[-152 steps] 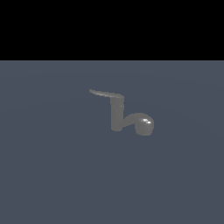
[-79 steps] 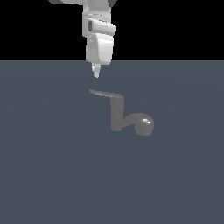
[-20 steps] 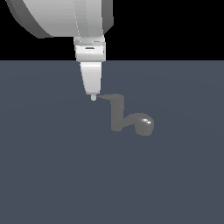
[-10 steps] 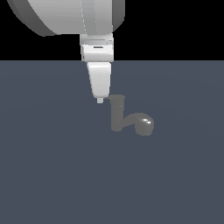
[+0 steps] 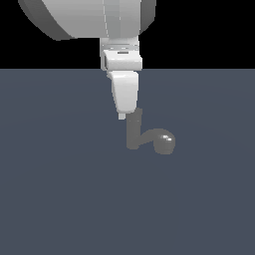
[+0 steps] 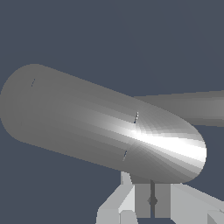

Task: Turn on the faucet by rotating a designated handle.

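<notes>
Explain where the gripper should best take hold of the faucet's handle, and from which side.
Probably near its free end, away from the post, coming down from above: a thin lever sticking out sideways gives most leverage there. The gripper at the post's top hides the handle in the exterior view.

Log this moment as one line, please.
phase: pushing handle | white gripper: at post top, jaws unclear | dull grey metal faucet: upright | thin lever handle: hidden in exterior view, visible in wrist view
</notes>
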